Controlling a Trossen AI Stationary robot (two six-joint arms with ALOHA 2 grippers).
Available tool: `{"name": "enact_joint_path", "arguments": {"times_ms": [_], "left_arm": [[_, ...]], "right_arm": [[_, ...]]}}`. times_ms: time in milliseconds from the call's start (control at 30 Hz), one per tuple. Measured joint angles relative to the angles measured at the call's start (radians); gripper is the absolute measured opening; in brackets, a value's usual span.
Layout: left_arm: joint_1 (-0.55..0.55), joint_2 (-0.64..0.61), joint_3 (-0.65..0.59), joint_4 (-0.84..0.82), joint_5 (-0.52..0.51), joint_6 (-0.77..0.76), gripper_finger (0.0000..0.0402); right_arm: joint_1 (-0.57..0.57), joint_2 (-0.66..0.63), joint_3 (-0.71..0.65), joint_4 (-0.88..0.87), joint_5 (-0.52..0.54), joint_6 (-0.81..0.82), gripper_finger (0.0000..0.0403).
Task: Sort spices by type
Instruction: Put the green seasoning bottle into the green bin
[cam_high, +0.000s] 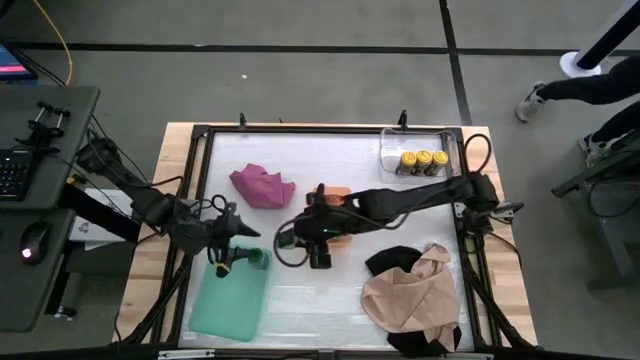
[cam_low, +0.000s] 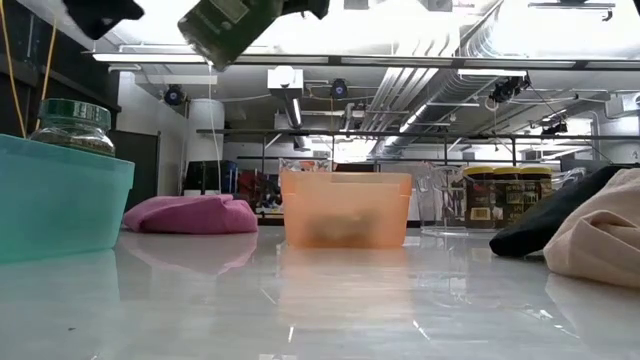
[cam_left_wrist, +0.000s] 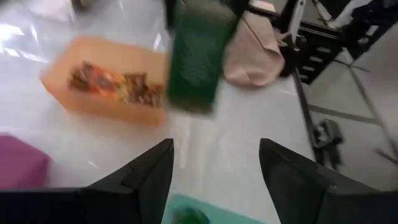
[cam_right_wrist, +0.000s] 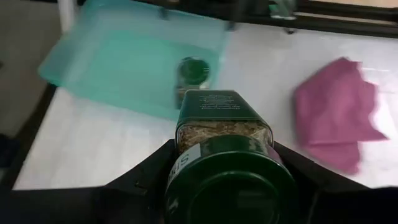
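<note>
My right gripper (cam_high: 293, 240) is shut on a green-lidded jar (cam_right_wrist: 221, 134), held high above the table between the orange bin (cam_high: 335, 215) and the teal bin (cam_high: 230, 300). In the low view the jar (cam_low: 228, 28) hangs tilted at the top of the picture. A second green-lidded jar (cam_right_wrist: 194, 71) stands in the teal bin near its far end. My left gripper (cam_left_wrist: 214, 168) is open and empty, over the teal bin's far end (cam_high: 243, 245). Orange-and-black packets (cam_left_wrist: 115, 84) lie in the orange bin. Yellow-lidded jars (cam_high: 422, 161) stand in a clear bin. My right gripper pinches the green-lidded jar between its two fingers, one on each side of the body just ahead of the lid (cam_right_wrist: 230, 186). The lid end points back at the wrist and the bottom end (cam_right_wrist: 217, 102) sticks out forward. The jar is lifted clear and tilted.
A magenta cloth (cam_high: 262, 185) lies at the far left of the table. A tan cloth (cam_high: 410, 290) and a black cloth (cam_high: 393, 260) lie at the near right. The clear bin (cam_high: 450, 150) sits in the far right corner. A person's legs (cam_high: 580, 85) show beyond the table.
</note>
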Motion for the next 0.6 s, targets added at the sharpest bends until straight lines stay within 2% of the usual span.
{"name": "enact_joint_path", "arguments": {"times_ms": [200,333,433,600], "left_arm": [[0.064,0.027,0.0,0.103,-0.02,0.158,0.0224],[0.109,0.064,0.0,0.2,0.038,0.234,0.0224],[0.135,0.105,0.0,0.246,0.094,0.261,0.0224],[0.157,0.16,0.0,0.267,0.113,0.261,0.0224]], "right_arm": [[-0.004,0.027,0.035,-0.007,-0.049,-0.004,0.0193],[-0.01,0.028,0.035,-0.001,-0.05,-0.004,0.0193],[-0.011,0.028,0.035,0.002,-0.05,-0.004,0.0193],[-0.01,0.028,0.035,0.011,-0.055,-0.004,0.0193]]}}
